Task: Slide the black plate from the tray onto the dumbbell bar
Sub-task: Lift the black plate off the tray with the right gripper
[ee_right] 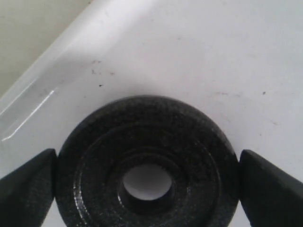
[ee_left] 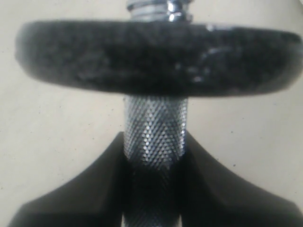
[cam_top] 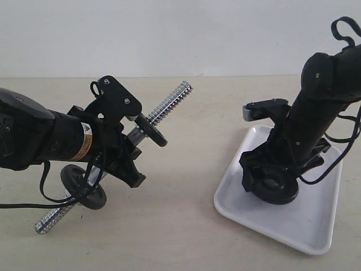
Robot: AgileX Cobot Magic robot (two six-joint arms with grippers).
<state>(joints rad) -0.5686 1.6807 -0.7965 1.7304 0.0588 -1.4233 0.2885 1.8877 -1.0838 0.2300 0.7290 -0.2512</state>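
Note:
My left gripper [cam_top: 125, 153] is shut on the knurled middle of the dumbbell bar [cam_top: 172, 99] and holds it tilted above the table. One black disc [cam_top: 151, 131] sits on the bar's upper part and another [cam_top: 84, 189] near its lower end. The left wrist view shows the bar [ee_left: 155, 120] between the jaws of that gripper [ee_left: 154, 156], under a disc [ee_left: 156, 56]. The black plate [cam_top: 282, 193] lies in the white tray [cam_top: 304, 226]. My right gripper [cam_top: 273, 183] is down over it. In the right wrist view the plate [ee_right: 94, 156] fills the gripper [ee_right: 147, 184], both fingers [ee_right: 28, 189] against its rim.
The tray [ee_right: 213, 56] stands at the right of the beige table [cam_top: 186, 186], its rim [ee_right: 42, 94] near the plate. The bar's bare threaded upper end points toward the back. A black cable [cam_top: 51, 197] loops below the left arm.

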